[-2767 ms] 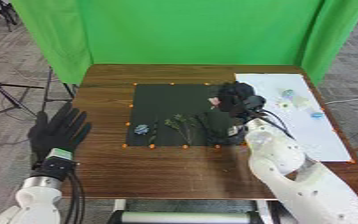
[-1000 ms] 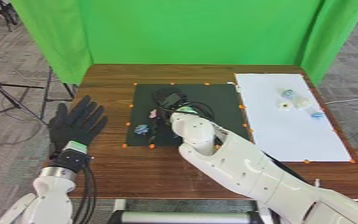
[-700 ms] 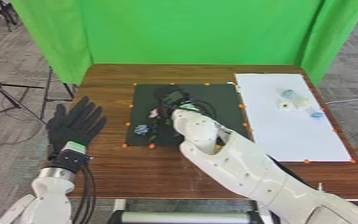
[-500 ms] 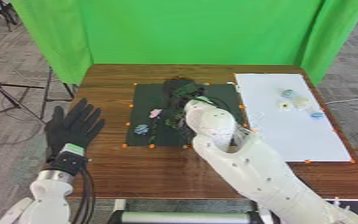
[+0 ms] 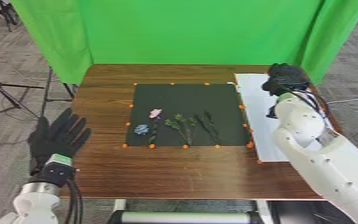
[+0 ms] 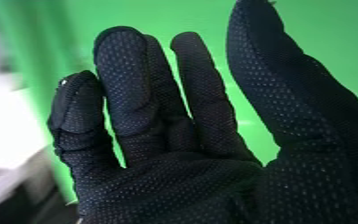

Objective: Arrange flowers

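Over the back of the white board (image 5: 269, 142), at its right side, my right hand (image 5: 287, 79) is held with nothing visible in its grasp. In the right wrist view the same hand (image 6: 167, 185) has its fingers extended and the thumb apart. On the black mat (image 5: 180, 95) lie a blue flower (image 5: 141, 129) at the left, a pink flower (image 5: 155, 113) on a dark stem beside it, green sprigs (image 5: 180, 121) in the middle and a dark leafy stem (image 5: 208, 122) to their right. My left hand (image 5: 53, 137) stays off the table's left edge, fingers straight.
The brown table (image 5: 158, 175) carries the mat and the board side by side, with orange markers along their edges. A green curtain (image 5: 193, 35) hangs behind the table. My right forearm crosses the board's right part.
The right hand has left the black mat and moved right to the white board's back. The pink flower, earlier beside that hand, now lies near the blue one. The left hand has shifted slightly outward.
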Available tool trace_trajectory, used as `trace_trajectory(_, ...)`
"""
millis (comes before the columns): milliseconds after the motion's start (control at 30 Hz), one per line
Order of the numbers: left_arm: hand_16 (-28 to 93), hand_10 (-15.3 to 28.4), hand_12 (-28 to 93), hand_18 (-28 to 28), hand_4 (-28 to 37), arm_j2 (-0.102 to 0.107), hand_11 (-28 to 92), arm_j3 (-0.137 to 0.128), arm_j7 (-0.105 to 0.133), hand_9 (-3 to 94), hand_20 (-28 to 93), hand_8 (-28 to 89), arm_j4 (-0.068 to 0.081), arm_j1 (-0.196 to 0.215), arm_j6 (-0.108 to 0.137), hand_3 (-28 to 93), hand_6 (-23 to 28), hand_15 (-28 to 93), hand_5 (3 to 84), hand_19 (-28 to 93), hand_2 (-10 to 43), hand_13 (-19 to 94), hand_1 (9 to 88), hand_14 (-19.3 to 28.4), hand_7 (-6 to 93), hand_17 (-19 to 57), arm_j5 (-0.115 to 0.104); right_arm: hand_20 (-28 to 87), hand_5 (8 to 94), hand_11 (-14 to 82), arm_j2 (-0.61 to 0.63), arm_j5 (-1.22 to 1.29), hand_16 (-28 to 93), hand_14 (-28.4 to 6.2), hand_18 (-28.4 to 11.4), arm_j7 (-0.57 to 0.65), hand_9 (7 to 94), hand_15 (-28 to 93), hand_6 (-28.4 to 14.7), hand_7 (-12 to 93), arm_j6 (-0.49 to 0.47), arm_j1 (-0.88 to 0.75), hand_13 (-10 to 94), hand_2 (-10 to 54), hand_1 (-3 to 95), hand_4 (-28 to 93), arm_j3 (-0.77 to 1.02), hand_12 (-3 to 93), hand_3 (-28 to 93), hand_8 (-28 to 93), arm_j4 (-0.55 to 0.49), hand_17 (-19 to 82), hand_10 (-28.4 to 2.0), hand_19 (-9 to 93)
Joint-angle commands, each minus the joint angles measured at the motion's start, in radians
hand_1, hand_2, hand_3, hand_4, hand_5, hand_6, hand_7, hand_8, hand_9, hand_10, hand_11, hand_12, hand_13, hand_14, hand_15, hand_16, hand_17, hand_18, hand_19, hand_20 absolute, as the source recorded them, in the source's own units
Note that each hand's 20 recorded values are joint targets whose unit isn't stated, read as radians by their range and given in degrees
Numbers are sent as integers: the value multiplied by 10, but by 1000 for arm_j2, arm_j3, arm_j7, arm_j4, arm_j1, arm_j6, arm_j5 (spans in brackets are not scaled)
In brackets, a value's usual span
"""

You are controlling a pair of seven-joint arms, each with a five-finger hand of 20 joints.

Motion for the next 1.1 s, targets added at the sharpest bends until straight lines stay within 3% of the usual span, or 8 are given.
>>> trace_trajectory(33,-74,133,110,122,-283,-13,212,1,12,255,88,-105,-3,14,12,699,70,332,330,302,89,176,265,135,174,-65,-2,389,501,137,96,50,258,-144,-236,110,509,663,-54,146,-51,-176,561,-95,413,-283,179,157,796,-115,-23,332,-166,856)
trace_trajectory(167,-74,133,110,122,-283,-12,210,-2,9,252,88,-105,-4,22,5,698,71,332,329,302,91,176,263,135,173,-65,3,384,473,117,100,114,247,-144,-237,117,470,651,-63,135,-78,-274,558,-95,411,-283,296,148,797,-111,-54,330,-163,849)
trace_trajectory(233,-74,133,111,122,-283,-8,210,2,8,251,88,-104,-7,24,15,698,71,332,329,302,92,176,261,135,173,-65,9,381,471,111,104,125,242,-142,-237,115,462,648,-60,134,-91,-307,558,-95,430,-281,327,143,795,-109,-53,328,-148,845)
trace_trajectory(300,-75,132,110,122,-283,-11,209,4,14,252,88,-104,-8,25,3,697,71,332,330,303,96,178,261,133,173,-65,3,379,473,113,108,139,237,-139,-235,107,462,647,-52,137,-97,-321,560,-95,448,-281,343,137,797,-109,-50,328,-140,845)
trace_trajectory(433,-75,131,111,122,-283,-14,211,8,15,252,88,-105,-6,22,5,699,71,331,329,304,98,179,260,133,173,-65,-2,373,472,117,101,149,297,-119,-231,103,448,601,-39,156,-100,-312,566,-95,484,-282,339,122,788,-123,-38,328,-122,844)
trace_trajectory(667,-75,131,110,123,-283,-1,213,19,31,256,88,-105,-4,14,-1,697,70,329,330,306,102,182,261,130,174,-66,-5,372,460,109,96,170,331,-101,-229,65,438,570,-34,159,-130,-280,566,-95,532,-283,308,114,759,-127,-8,327,-115,843)
trace_trajectory(767,-75,128,109,123,-283,-1,214,31,37,258,87,-104,-1,6,2,697,70,327,330,306,102,184,261,128,175,-66,-3,372,463,115,93,173,340,-90,-225,38,442,535,-22,173,-158,-273,575,-95,558,-283,301,107,738,-134,-6,326,-99,843)
trace_trajectory(1100,-76,125,107,124,-283,-8,213,41,20,262,87,-107,-1,1,-6,701,68,325,333,307,101,188,259,127,178,-66,3,387,524,117,85,168,377,-69,-218,51,503,448,-13,172,-180,-253,615,-95,594,-283,269,104,719,-137,29,335,-93,854)
